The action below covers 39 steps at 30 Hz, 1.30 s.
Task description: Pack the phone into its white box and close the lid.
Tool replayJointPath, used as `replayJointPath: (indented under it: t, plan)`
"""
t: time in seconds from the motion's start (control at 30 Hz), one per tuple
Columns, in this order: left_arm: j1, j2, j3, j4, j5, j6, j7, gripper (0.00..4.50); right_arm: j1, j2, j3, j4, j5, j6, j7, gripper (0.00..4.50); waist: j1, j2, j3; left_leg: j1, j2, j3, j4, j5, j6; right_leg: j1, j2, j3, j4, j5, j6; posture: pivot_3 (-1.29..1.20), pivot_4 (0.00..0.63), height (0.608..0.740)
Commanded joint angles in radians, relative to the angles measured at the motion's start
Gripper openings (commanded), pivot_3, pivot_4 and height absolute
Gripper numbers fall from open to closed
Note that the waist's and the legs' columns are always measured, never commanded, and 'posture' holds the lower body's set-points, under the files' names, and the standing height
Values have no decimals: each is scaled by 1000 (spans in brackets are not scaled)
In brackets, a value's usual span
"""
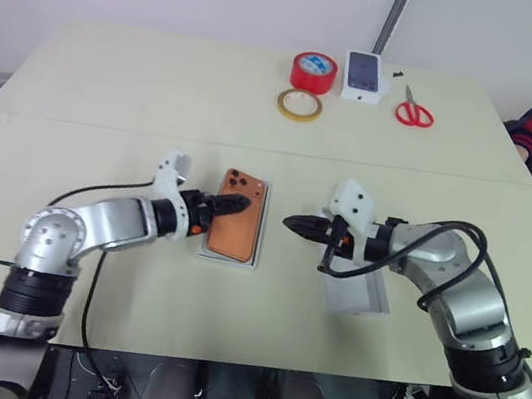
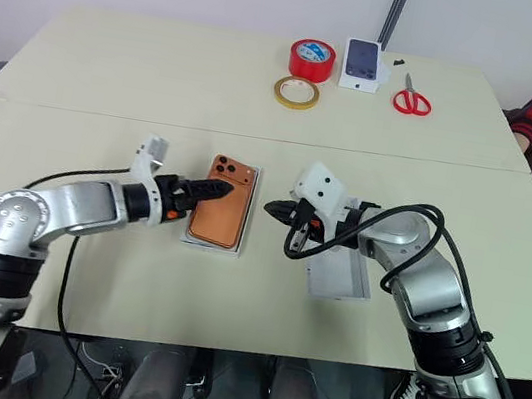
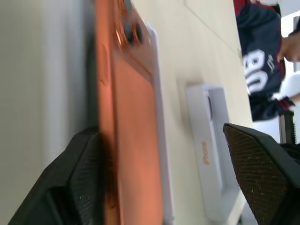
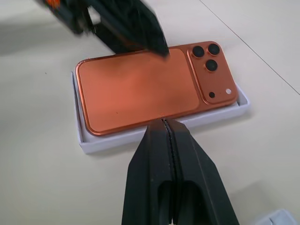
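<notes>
The orange phone (image 4: 140, 91) lies back-up in the white box (image 4: 93, 144), the released left end effector (image 2: 217, 190) over it, the clenched right end effector (image 2: 279, 210) just beside.

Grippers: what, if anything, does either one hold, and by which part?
Nothing is held. The left gripper stands open around the phone; the right gripper is shut, empty.

2 tape rolls (image 1: 313, 71), 1 scissors (image 1: 414, 112), 1 phone (image 1: 240, 215).
</notes>
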Motion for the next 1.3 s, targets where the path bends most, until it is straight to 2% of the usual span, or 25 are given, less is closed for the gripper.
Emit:
replayJointPath:
  t: [0.03,0.2,0.23,0.33,0.5,0.53,0.63,0.73,0.8,1.03,1.17,1.3]
  plan:
    - [16,68,55,-79,-47,11,-35,4183,-11,-9,-13,-17,6,-20,-2,0,1,0,0,0,0,0,0,0,0,0,0,0,0,0,0,0,150,736]
    - [60,169,79,-108,54,25,-100,4183,-26,-11,1,-11,-5,-22,-4,0,1,0,0,0,0,0,0,-2,-3,0,-3,0,0,0,0,0,150,736]
    - [69,190,80,-112,122,17,-121,3948,-35,-12,13,-4,-19,-23,-11,0,1,0,0,0,0,0,0,-2,-3,0,-3,0,0,0,0,0,150,736]
    - [92,235,67,-137,319,-11,-212,2896,-66,-12,53,30,-69,-3,-39,0,1,1,0,0,0,1,0,-2,-3,-1,-4,0,0,0,0,0,150,736]
    - [91,274,-36,-180,638,-51,-378,292,-135,1,134,93,-149,69,-88,0,2,1,1,-2,-1,1,-1,-2,-3,-9,-6,0,-1,0,0,0,150,736]
    - [85,278,-71,-188,707,-64,-415,73,-147,6,160,98,-168,72,-94,0,1,1,1,-3,-1,2,-2,-2,-3,-10,-6,0,-1,0,0,0,150,736]
    - [68,263,-136,-185,840,-80,-499,73,-173,21,227,112,-220,81,-107,0,0,1,1,-8,-1,3,-2,-2,-3,-11,-6,1,-1,0,0,0,150,736]
    - [20,255,-267,-172,991,-68,-590,73,-221,93,279,184,-272,82,-154,0,-1,1,1,-12,0,2,-2,-2,-4,-14,-6,1,0,0,0,0,150,736]
    - [-1,233,-309,-160,1063,-75,-627,73,-238,124,294,223,-291,78,-163,0,-1,1,1,-13,0,3,-1,-1,-4,-15,-4,0,1,0,0,0,150,736]
    - [-69,70,-349,-164,1142,-15,-704,73,-255,170,337,268,-344,35,-146,0,4,2,0,-13,-2,2,4,0,3,-11,-4,-1,2,1,0,0,150,736]
    - [-83,-2,-362,-189,1167,29,-729,73,-230,140,323,223,-346,51,-121,0,9,2,0,-12,-3,2,4,1,3,-10,-4,-1,3,1,1,0,150,736]
    - [-123,-99,-381,-202,1173,80,-748,73,-160,43,275,101,-323,106,-77,0,30,2,0,-13,-3,2,6,0,5,-9,-4,-1,3,0,1,0,150,736]
